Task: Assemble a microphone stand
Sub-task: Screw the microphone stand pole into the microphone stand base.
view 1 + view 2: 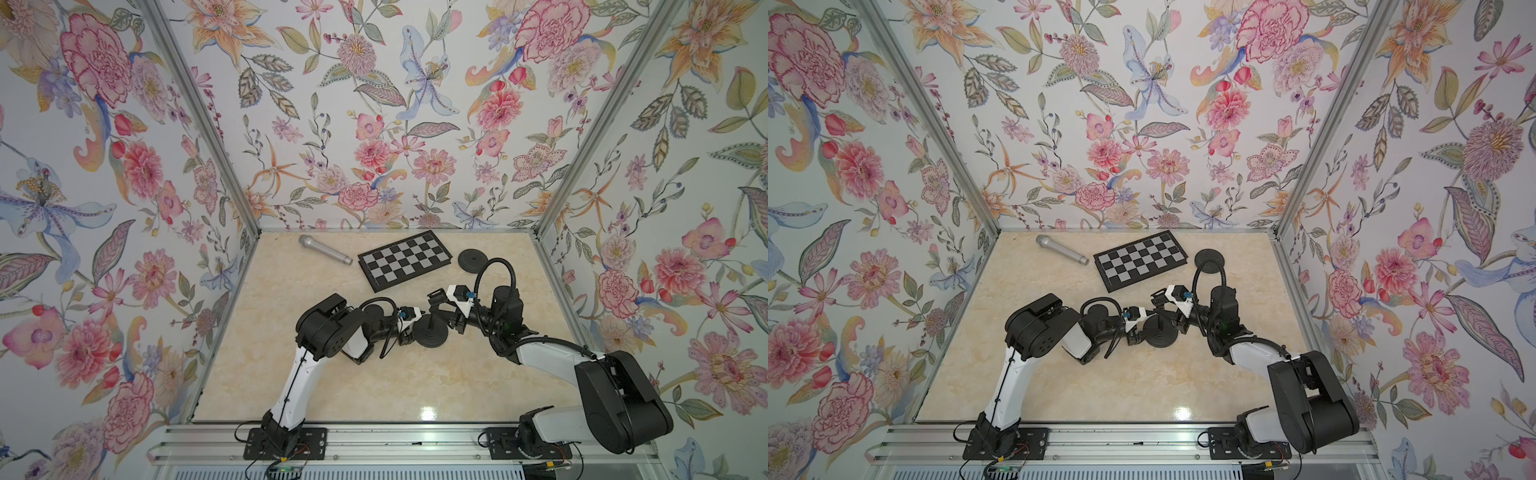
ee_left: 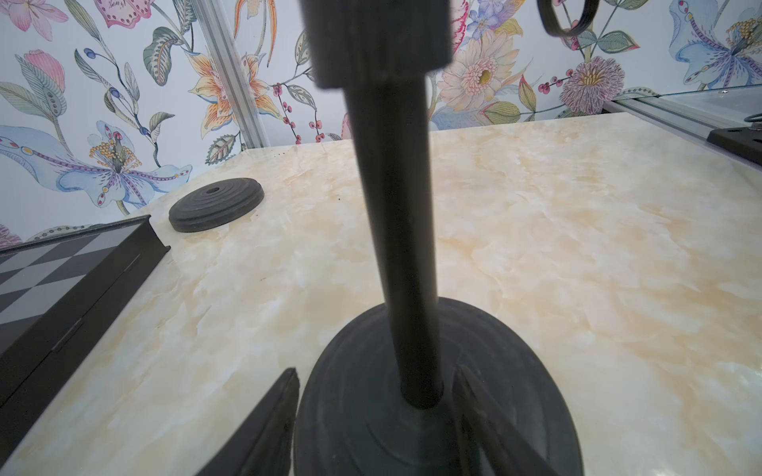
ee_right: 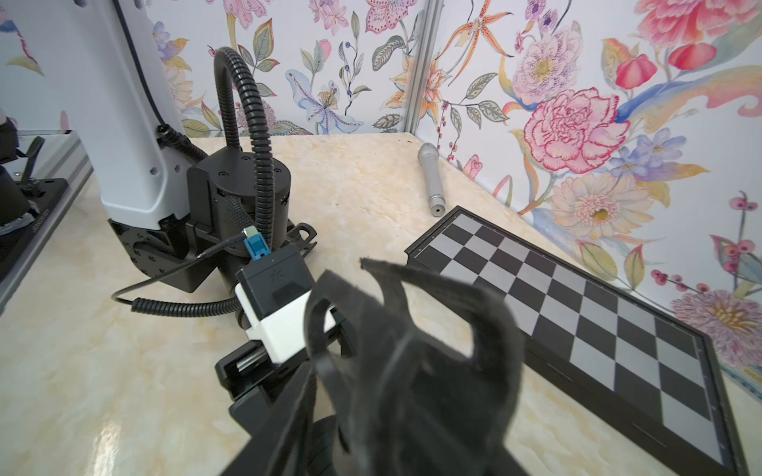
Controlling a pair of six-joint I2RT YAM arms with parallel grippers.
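Left claw (image 1: 1138, 336) meets stand base (image 1: 1162, 340) — microphone (image 1: 1061, 249) apart.

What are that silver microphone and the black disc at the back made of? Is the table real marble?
Microphone: matte silver-grey sheen, so brushed metal or silver-painted plastic. Disc: dull black with stepped rings, probably plastic or cast metal. Table: glossy cream veining with a bright glare; stone or printed laminate, cannot tell.

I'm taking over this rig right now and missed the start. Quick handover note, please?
Left gripper: part open around the pole, just above the stand's base.
Right gripper: at the clip atop the pole; grip unclear.
Done: pole upright in the base, clip on top.
Left: confirm the clip is tight, then fetch the microphone, lying near the back wall beside the chessboard. A spare disc lies past the board.
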